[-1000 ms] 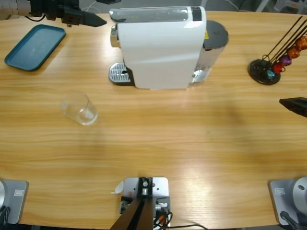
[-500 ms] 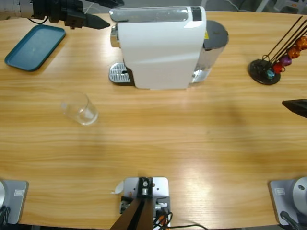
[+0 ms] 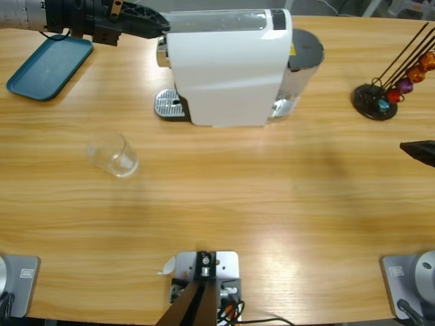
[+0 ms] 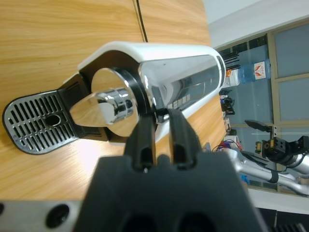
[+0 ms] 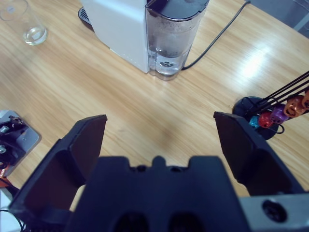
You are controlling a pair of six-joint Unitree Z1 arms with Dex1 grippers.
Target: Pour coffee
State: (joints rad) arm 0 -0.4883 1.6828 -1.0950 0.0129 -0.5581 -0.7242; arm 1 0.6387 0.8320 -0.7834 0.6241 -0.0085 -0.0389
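Observation:
A white coffee machine [image 3: 228, 68] stands at the back middle of the table, with its metal drip grille [image 3: 168, 105] at its left end. My left gripper [image 3: 162, 22] comes in from the upper left with its tips against the machine's top front corner. In the left wrist view it [image 4: 161, 118] is shut, just at the chrome head above the spout [image 4: 113, 104] and grille [image 4: 38, 123]. An empty-looking clear glass tumbler [image 3: 112, 154] stands apart on the left [image 5: 24, 21]. No coffee is in view. My right gripper [image 3: 418, 151] hangs open at the right edge.
A teal tray [image 3: 47, 64] lies at the far left back. A black capsule stand [image 3: 380, 95] with coloured capsules is at the right back [image 5: 270, 113]. The machine's water tank [image 5: 171, 43] and cable [image 5: 217, 34] face the right arm.
My left gripper has moved right along the back edge until its tips reached the machine's top front corner. The right gripper has barely shifted. The glass stays put.

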